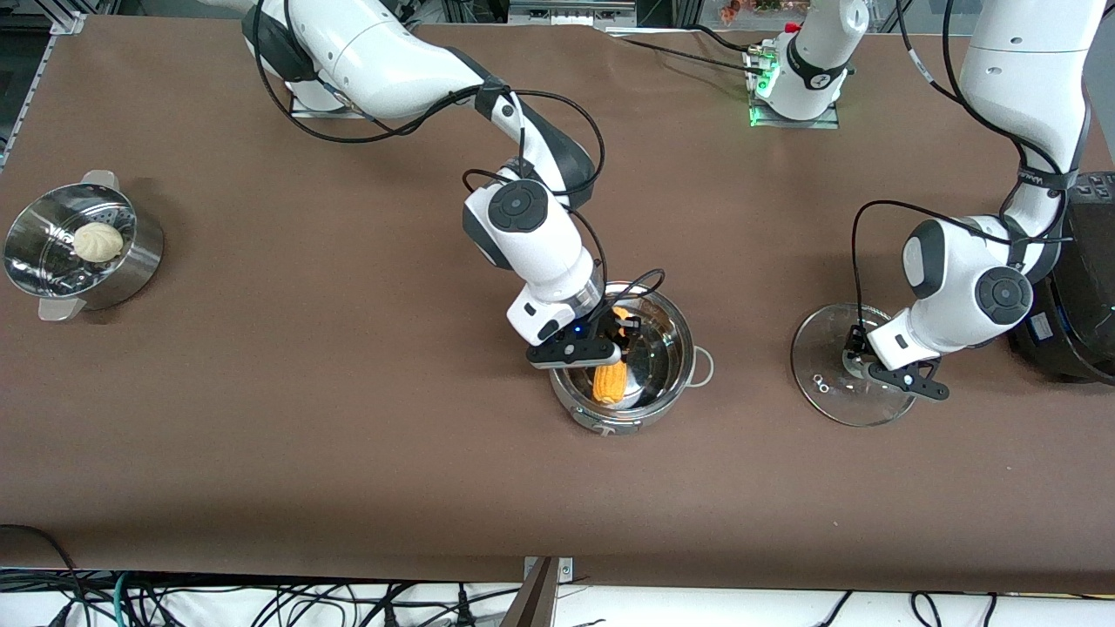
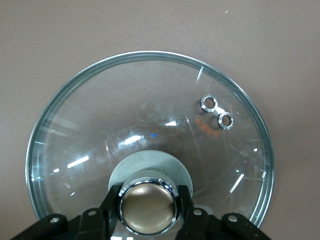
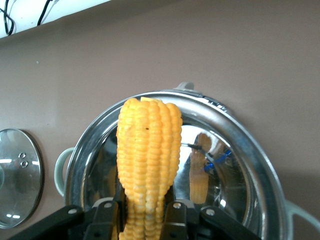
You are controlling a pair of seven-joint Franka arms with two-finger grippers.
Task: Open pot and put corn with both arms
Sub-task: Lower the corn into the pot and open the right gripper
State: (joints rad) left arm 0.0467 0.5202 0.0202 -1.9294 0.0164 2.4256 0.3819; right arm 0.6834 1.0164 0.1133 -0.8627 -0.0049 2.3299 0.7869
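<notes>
Mirror-bright steel pot (image 1: 666, 344), bumpy matt-kerneled corn (image 3: 147, 155), clear glossy glass lid (image 2: 150, 130) with polished metal-rimmed knob (image 2: 148, 207), matt brown table (image 1: 348, 392).

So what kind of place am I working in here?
Likely a robotics lab mock-kitchen bench: brown-covered table, loose cables along its edge, cookware only. Right gripper holds corn over the pot; left gripper is letting go of the lid knob.

No readable text, label, brand, number or sign on anything in view. Faint orange-red mark on glass lid (image 2: 150, 135), just beside its two steam-vent rings, too blurred to read. Small dark marking on strap of left arm (image 1: 1041, 178), illegible. Green lamp lit at left arm's base (image 1: 797, 87), blue lamp at right gripper (image 1: 610, 335); no characters on either.
</notes>
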